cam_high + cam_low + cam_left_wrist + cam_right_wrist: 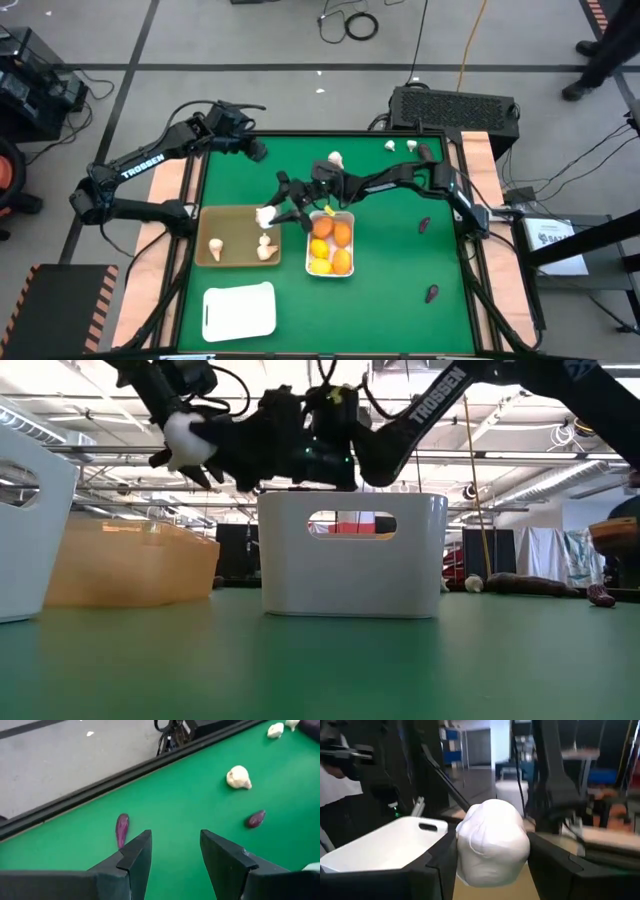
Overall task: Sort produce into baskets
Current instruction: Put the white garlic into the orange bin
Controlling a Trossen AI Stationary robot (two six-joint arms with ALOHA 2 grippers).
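Observation:
My right gripper (270, 215) reaches across from the table's right and is shut on a whitish garlic bulb (492, 842), above the far right corner of the tan basket (232, 215). Three more garlic bulbs (215, 247) lie in that basket. A white basket (349, 215) right of it holds orange fruits (340, 235). My left gripper (175, 855) hangs open over the table's far left part, above bare green mat. A purple vegetable (122, 829) lies on the mat just beyond its fingers. My right gripper pinches the garlic bulb by its two opposite sides (465, 845) between the two fingers (440, 865). The fingers lie about level and come from the table's right side. The bulb (185, 440) is lifted clear, high above the baskets.
An empty white basket (239, 310) stands near the front left. Loose garlic bulbs (335, 158) (390, 146) lie near the far edge. Purple vegetables (424, 224) (432, 293) lie on the right half. The front middle of the mat is free.

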